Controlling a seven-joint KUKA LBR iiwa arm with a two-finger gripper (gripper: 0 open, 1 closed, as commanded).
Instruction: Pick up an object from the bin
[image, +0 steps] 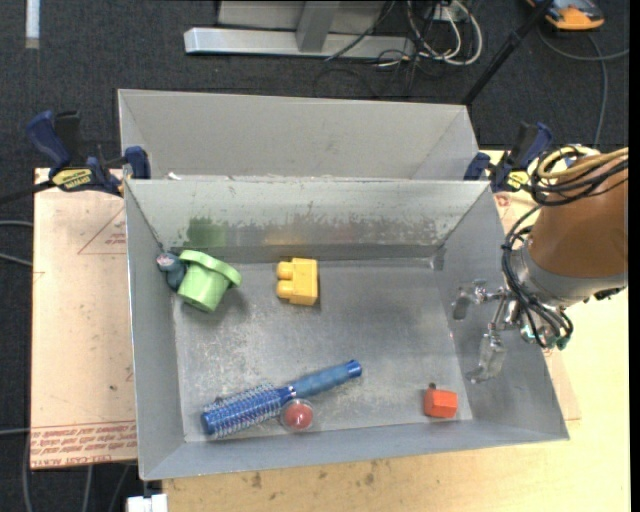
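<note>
Orange block (440, 403) lies near the front-right corner of the bin (390, 320); the gripper (478, 335) hangs just beside it, fingers spread, holding nothing.

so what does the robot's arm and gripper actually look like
The arm ends in a rounded orange cover, with black and yellow cables looped over its top and more wires bunched beneath. The gripper is slim, bare silver metal.

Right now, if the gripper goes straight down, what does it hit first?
The gripper probably meets bare bin floor by the right wall; the orange block lies beside that line. Depth unclear.
</note>
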